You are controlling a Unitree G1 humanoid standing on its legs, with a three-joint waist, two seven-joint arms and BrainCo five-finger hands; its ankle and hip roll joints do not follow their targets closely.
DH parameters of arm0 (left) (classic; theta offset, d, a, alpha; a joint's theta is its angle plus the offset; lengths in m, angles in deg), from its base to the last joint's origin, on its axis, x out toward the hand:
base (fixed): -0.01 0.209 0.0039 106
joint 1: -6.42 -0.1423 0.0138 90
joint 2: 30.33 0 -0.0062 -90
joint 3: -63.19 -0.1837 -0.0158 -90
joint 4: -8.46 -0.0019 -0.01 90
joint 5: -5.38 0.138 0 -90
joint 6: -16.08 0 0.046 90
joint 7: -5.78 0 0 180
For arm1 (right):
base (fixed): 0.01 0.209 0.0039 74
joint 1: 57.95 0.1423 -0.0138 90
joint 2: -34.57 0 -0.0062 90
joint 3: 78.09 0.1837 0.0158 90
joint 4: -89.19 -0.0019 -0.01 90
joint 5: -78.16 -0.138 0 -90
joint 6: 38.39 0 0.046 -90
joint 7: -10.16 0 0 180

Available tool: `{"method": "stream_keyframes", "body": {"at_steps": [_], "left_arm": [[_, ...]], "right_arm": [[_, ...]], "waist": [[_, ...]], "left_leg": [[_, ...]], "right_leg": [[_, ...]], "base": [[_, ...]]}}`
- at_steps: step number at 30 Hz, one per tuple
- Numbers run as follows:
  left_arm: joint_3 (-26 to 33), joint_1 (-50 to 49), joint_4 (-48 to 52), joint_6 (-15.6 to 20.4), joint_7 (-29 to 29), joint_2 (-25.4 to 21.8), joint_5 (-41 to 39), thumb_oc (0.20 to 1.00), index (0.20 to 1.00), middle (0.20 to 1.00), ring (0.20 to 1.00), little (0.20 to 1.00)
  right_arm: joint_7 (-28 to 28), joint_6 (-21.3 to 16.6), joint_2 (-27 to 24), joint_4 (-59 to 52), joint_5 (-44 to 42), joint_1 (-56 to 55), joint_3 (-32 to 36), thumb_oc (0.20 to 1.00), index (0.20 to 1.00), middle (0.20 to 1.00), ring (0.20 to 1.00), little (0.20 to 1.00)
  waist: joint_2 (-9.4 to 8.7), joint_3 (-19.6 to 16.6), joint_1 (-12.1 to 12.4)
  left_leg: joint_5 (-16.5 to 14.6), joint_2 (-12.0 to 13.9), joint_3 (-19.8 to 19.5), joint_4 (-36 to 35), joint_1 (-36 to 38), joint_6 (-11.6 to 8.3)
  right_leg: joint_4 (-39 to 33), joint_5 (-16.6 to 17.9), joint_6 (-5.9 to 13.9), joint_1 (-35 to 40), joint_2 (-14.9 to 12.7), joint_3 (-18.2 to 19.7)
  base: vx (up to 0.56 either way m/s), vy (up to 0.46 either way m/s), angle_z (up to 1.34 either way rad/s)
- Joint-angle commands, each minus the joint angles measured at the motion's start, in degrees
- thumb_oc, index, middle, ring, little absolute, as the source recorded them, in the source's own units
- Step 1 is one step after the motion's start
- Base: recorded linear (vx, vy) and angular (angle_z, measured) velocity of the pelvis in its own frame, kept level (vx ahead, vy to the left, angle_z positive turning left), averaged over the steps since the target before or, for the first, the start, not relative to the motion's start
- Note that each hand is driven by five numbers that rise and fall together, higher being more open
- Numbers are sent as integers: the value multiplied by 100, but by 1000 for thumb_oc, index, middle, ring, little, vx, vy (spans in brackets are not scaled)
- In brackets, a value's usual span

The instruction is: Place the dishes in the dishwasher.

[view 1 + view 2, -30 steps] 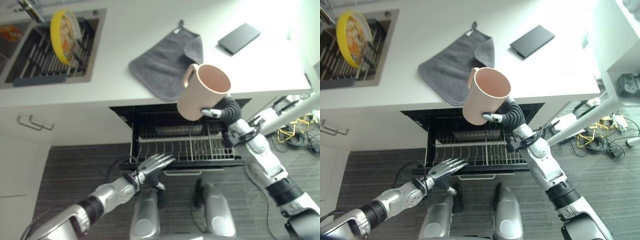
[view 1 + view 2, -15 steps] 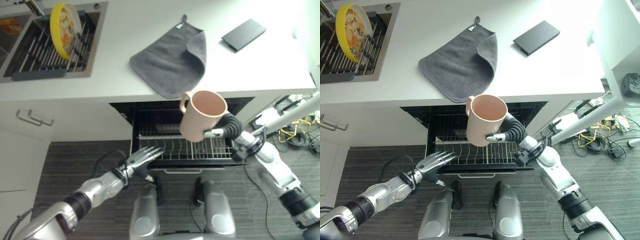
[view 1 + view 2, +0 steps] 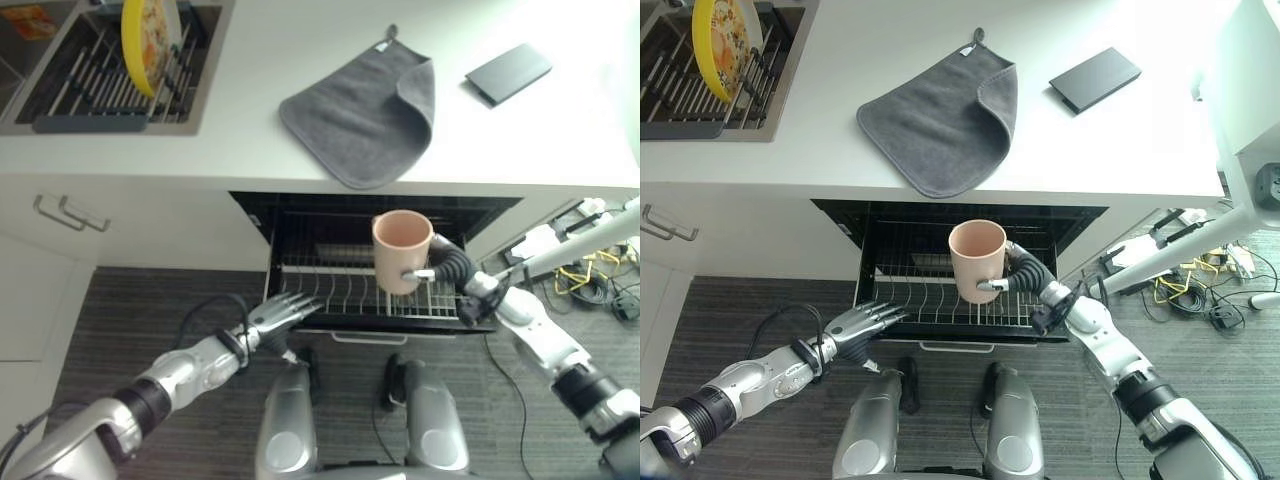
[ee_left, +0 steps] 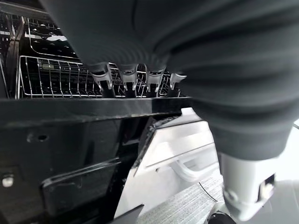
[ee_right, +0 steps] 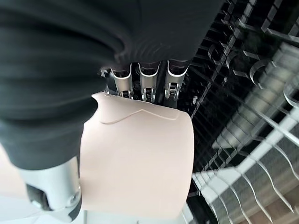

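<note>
Since a second ago we have carried the pink cup (image 3: 402, 250) down from countertop height, and it now hangs upright over the pulled-out dishwasher rack (image 3: 350, 295), our right hand (image 3: 432, 268) curled round its side. Nearer to us, our left hand (image 3: 280, 315) hovers with fingers straight and spread by the rack's front edge, holding nothing. We judge this the lowering step: next we must seat the cup among the wires, while a yellow plate (image 3: 150, 30) waits far back in the sink rack (image 3: 100, 90).

Silver-grey arms, dark ribbed wrist covers
</note>
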Motion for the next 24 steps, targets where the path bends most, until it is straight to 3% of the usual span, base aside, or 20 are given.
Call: {"method": "stream_keyframes", "body": {"at_steps": [1, 7, 10, 11, 20, 24], "left_arm": [[-218, 89, 452, -32, 16, -77, -285, 1000, 1000, 1000, 1000, 1000], [-411, 302, 470, -57, 85, 0, -327, 1000, 1000, 1000, 1000, 1000], [-469, 414, 480, -78, 76, 13, -391, 1000, 1000, 1000, 1000, 1000], [-484, 464, 488, -91, 80, 9, -438, 1000, 1000, 1000, 1000, 1000], [-652, 1091, 609, -153, 151, 120, -1006, 1000, 1000, 1000, 1000, 1000], [-732, 1193, 689, -246, 147, 149, -1058, 1000, 1000, 1000, 1000, 1000]], "right_arm": [[266, -253, -10, 123, 202, 380, -27, 200, 200, 200, 200, 200], [402, -221, 12, 1029, 247, 839, -17, 200, 200, 200, 200, 200], [117, 709, 46, 1533, 332, 1177, -86, 200, 200, 200, 200, 200], [82, 784, 48, 1749, 381, 1244, -157, 200, 200, 200, 200, 200], [255, 1048, 311, 3670, 772, 2124, -155, 200, 200, 200, 200, 200], [383, 864, 426, 4238, 832, 2162, -20, 200, 200, 200, 200, 200]], "waist": [[167, -160, 159], [247, -90, 232], [287, -19, 267], [296, 0, 283], [438, 202, 443], [497, 259, 456]], "left_leg": [[101, 240, 264, -56, 396, 91], [74, 144, 194, -72, 363, 117], [85, 98, 155, -112, 336, 103], [98, 80, 146, -147, 343, 104], [140, -42, 81, -203, 209, 135], [156, -59, 70, -236, 190, 140]], "right_leg": [[-183, 725, 416, 43, -495, -213], [-186, 771, 417, -24, -529, -198], [-240, 805, 410, -72, -511, -159], [-278, 826, 405, -74, -502, -152], [-262, 874, 388, -216, -489, -149], [-275, 879, 382, -236, -478, -150]], "base": [[-34, 20, 4], [0, 23, 5], [-26, 56, 5], [-17, 39, 0], [-20, 27, 0], [0, 0, 0]]}}
